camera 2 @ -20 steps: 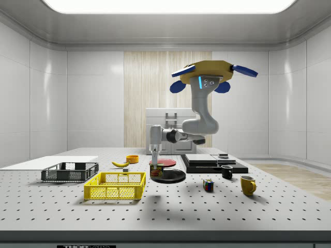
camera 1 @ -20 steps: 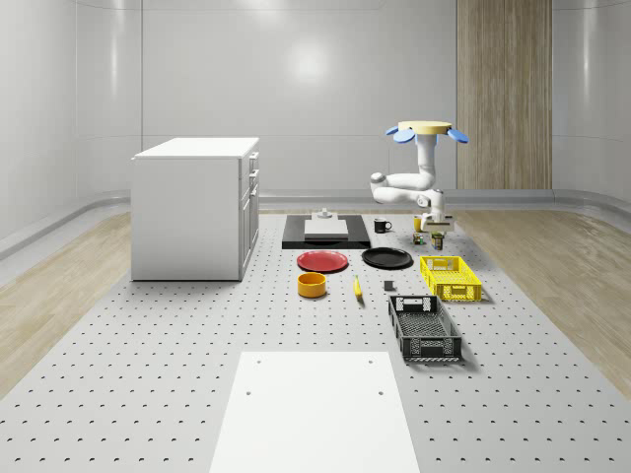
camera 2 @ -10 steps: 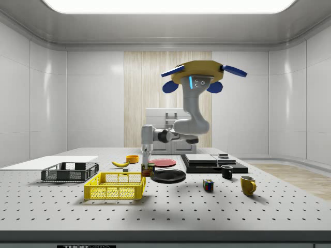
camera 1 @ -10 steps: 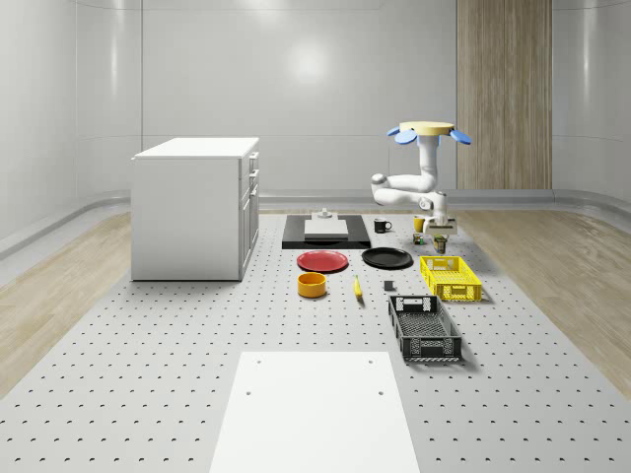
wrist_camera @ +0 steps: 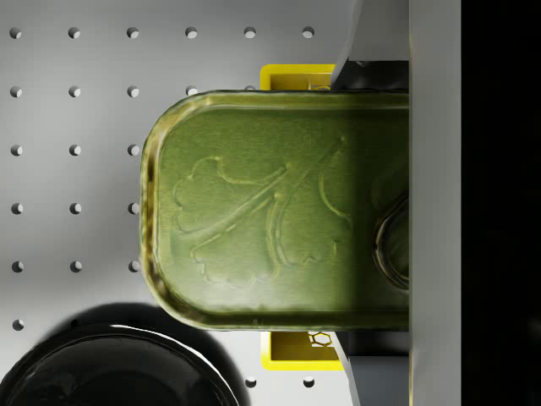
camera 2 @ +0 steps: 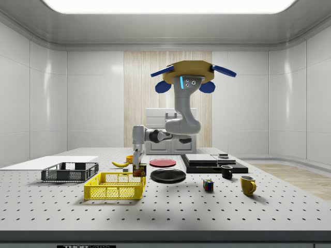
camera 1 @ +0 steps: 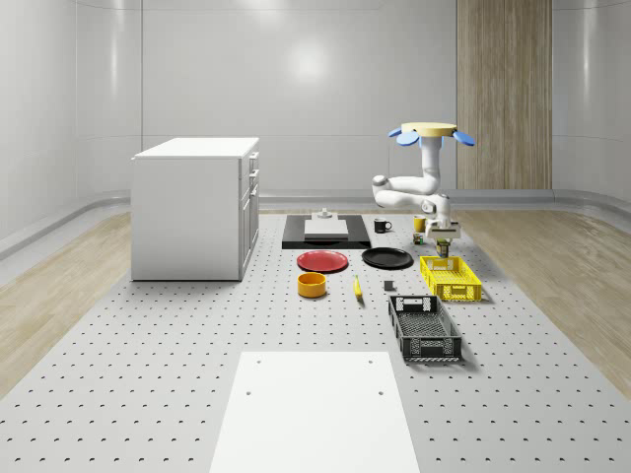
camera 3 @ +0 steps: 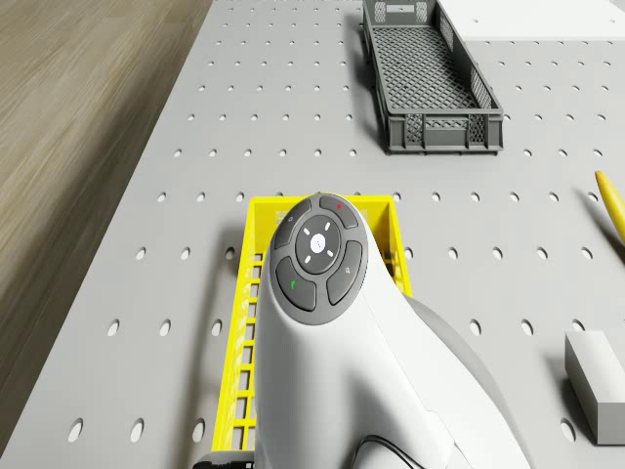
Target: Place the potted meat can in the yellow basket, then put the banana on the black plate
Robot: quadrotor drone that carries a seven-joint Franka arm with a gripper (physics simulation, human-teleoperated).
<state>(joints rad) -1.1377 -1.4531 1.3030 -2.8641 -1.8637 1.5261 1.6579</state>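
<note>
My gripper (camera 2: 138,161) is shut on the potted meat can (camera 2: 139,169) and holds it from above; its green embossed lid (wrist_camera: 270,211) faces the wrist camera. The can hangs at about rim height by the end of the yellow basket (camera 2: 115,186) that lies nearest the black plate (camera 2: 168,175). The drone (camera 2: 189,77) hovers high above the table, near the plate. In the whole-scene view the can (camera 1: 446,246) is just past the far end of the basket (camera 1: 451,278). The banana (camera 1: 357,287) lies on the table, in front of the black plate (camera 1: 386,258).
A dark crate (camera 1: 424,328) stands in front of the basket. A red plate (camera 1: 322,261) and an orange bowl (camera 1: 312,285) lie to the left, and a white cabinet (camera 1: 195,207) further left. Beyond the black plate are a colour cube (camera 2: 208,185), a black mug (camera 2: 226,172) and a yellow mug (camera 2: 247,185).
Drone, arm and gripper have carried the can toward the side view's left, from beside the black plate to the end of the yellow basket nearest the plate. Nothing else has moved.
</note>
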